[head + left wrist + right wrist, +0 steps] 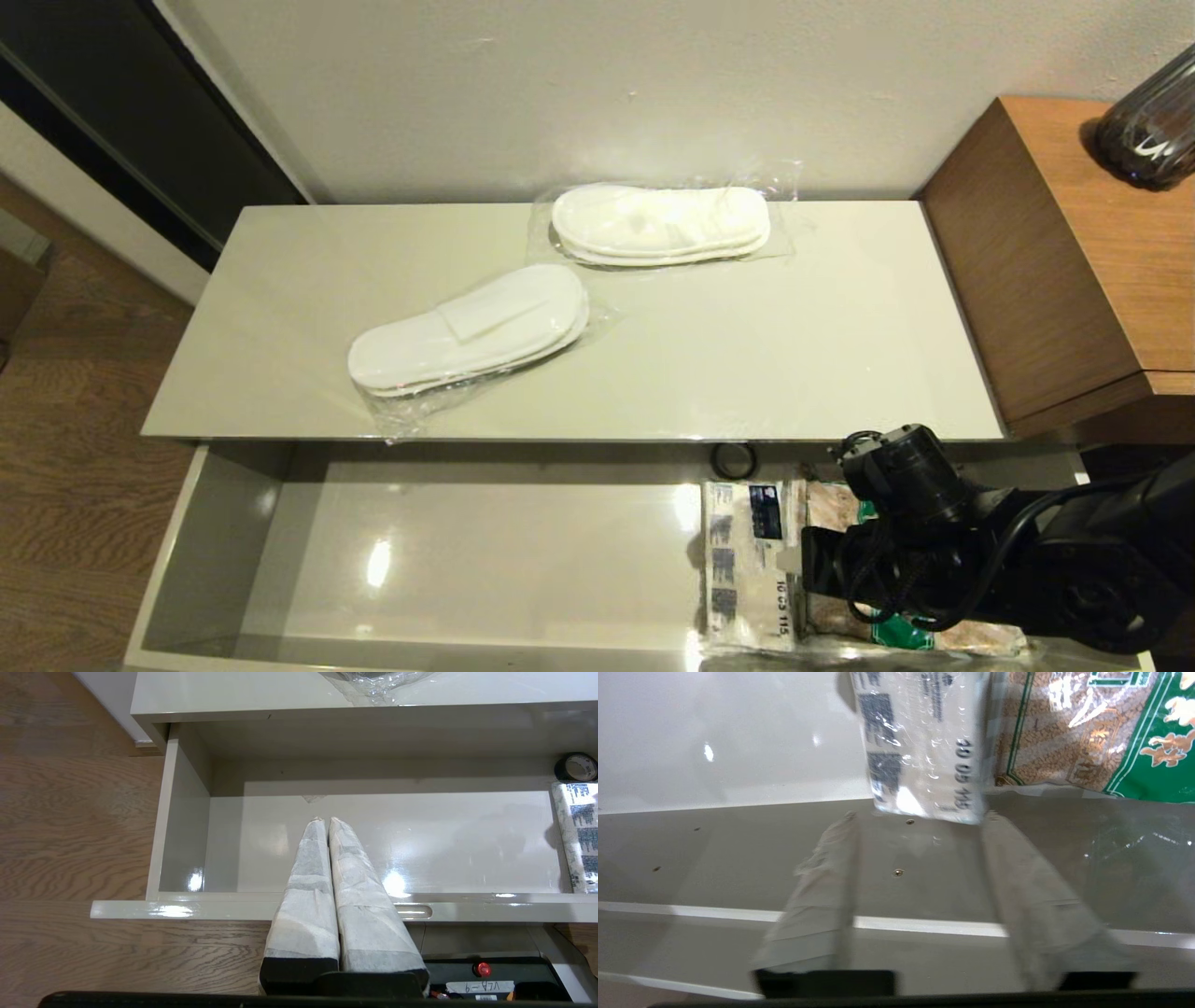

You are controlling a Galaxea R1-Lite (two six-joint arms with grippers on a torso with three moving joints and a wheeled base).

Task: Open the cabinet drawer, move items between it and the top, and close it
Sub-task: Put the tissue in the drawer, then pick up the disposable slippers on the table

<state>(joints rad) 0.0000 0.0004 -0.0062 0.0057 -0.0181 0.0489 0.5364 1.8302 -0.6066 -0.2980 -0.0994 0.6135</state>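
The cabinet drawer (215,532) stands pulled out below the top (747,355). Two clear-bagged pairs of white slippers lie on the top, one towards the left front (467,331) and one at the back (661,224). At the drawer's right end lie the tissue pack (742,560) and, beside it, the green-banded sachet bag (831,509). My right gripper (920,816) is open over the drawer's inner front wall (738,858). The near end of the tissue pack (920,742) is just past its fingertips, and nothing is between its fingers. My left gripper (325,820) is shut and empty above the drawer's front rim (210,907).
A black tape roll (734,459) sits at the drawer's back, near the tissue pack. A taller brown wood-grain unit (1055,261) with a dark bottle (1153,126) stands to the right of the cabinet. Wood floor (75,420) lies to the left, and a wall runs behind.
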